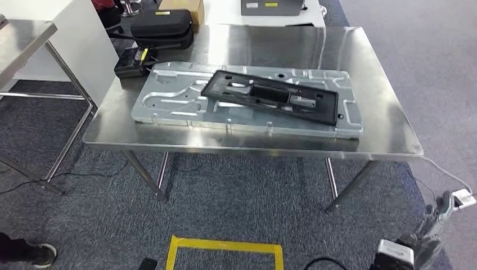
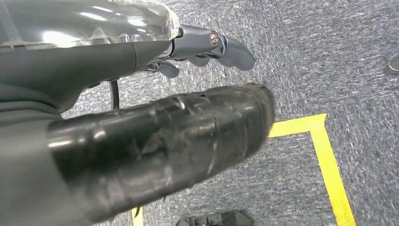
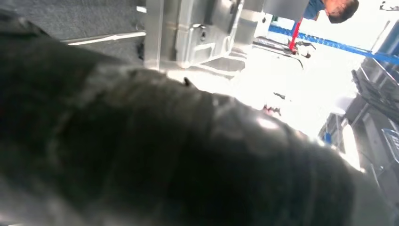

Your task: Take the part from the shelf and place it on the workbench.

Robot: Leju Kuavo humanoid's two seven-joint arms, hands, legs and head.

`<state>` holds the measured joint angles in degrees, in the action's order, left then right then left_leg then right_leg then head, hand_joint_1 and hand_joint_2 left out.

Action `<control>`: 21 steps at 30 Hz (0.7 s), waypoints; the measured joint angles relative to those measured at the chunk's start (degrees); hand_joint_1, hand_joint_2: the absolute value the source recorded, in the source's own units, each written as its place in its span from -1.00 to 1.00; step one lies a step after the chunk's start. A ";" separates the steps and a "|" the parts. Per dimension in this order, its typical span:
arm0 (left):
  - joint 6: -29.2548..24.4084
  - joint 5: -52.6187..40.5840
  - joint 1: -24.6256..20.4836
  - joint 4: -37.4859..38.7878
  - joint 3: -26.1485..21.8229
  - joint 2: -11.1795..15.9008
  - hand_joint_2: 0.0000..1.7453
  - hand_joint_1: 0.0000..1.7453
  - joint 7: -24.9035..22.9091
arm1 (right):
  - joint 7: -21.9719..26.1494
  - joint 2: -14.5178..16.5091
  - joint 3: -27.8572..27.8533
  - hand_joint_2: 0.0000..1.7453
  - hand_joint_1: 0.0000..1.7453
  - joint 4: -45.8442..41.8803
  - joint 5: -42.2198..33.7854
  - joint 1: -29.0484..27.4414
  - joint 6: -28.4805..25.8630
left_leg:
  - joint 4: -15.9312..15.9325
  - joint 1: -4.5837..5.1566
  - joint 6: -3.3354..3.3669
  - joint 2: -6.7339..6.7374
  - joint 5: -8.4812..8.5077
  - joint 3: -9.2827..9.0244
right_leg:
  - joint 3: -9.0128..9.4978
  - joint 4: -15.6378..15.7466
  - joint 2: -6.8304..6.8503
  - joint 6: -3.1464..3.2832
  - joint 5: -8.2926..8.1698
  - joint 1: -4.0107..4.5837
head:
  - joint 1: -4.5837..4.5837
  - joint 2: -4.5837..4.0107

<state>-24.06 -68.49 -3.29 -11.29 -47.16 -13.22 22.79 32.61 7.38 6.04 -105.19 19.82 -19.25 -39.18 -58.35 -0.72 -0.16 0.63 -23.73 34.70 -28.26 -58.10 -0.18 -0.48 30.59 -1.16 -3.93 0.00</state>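
Fingers (image 2: 221, 47) of the left hand (image 2: 188, 52) curl loosely, holding nothing; the right hand's state I cannot tell. Black part (image 1: 270, 97) lies at the surface's (image 1: 382, 135) centre atop a metal panel (image 1: 169, 101); it looks stiff, light plastic, perhaps best gripped along its long edges.

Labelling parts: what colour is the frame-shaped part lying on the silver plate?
Black part, lying on the silver plate; clearest in the head view.

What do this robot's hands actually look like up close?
In the left wrist view, the left hand has a glossy silver-grey cover, slate-grey rounded fingers with a small metal pin at a pivot, and a thick thumb wrapped in shiny, wrinkled black tape. A thin black cable runs beneath the cover. The right hand appears as a blurred black wrapped thumb.
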 joint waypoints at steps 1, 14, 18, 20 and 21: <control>0.00 -0.01 0.03 0.01 -0.02 0.00 -1.00 -1.00 0.02 | 0.02 0.07 -0.04 -1.00 -1.00 0.09 0.00 0.06 0.02 | -0.31 -0.11 -0.36 -0.05 -0.38 0.35 | -0.43 0.10 0.09 0.54 -0.46 -0.02 | 0.00 0.00; 0.06 -0.21 -0.17 -0.01 -0.08 0.13 -1.00 -1.00 -0.33 | 0.15 0.65 -0.22 -1.00 -1.00 0.84 -0.17 0.21 0.00 | 1.82 0.57 1.04 -0.25 -7.80 -9.57 | -8.39 -0.94 0.65 0.95 -7.42 0.81 | 0.04 0.00; 0.07 -0.19 -0.05 0.01 -0.13 0.09 -1.00 -1.00 -0.40 | 0.21 0.73 -0.36 -1.00 -1.00 0.88 -0.17 0.12 -0.05 | 2.94 0.21 2.77 0.15 -5.26 -7.84 | -9.59 -3.03 0.49 -0.26 -4.94 0.61 | -0.01 0.00; 0.08 -0.19 -0.06 0.01 -0.14 0.08 -1.00 -1.00 -0.40 | 0.21 0.73 -0.48 -1.00 -1.00 0.99 -0.17 0.11 -0.05 | 2.93 0.20 3.28 0.31 -3.97 -6.19 | -11.25 -9.41 0.37 -0.68 0.89 0.38 | 0.00 0.00; 0.09 -0.21 -0.03 0.01 -0.15 0.07 -1.00 -1.00 -0.40 | 0.21 0.73 -0.57 -1.00 -1.00 1.06 -0.17 0.11 -0.07 | 2.81 0.22 3.28 0.36 -3.37 -5.39 | -11.83 -12.87 0.36 -0.94 2.82 0.27 | 0.01 0.00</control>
<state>-23.98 -68.71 -3.32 -11.28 -47.30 -13.15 22.38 32.82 8.11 5.48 -104.13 19.65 -19.14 -39.24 -55.53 -0.50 3.12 1.00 -27.10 29.31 -40.09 -70.97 0.17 -1.42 33.41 -0.89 -3.93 0.00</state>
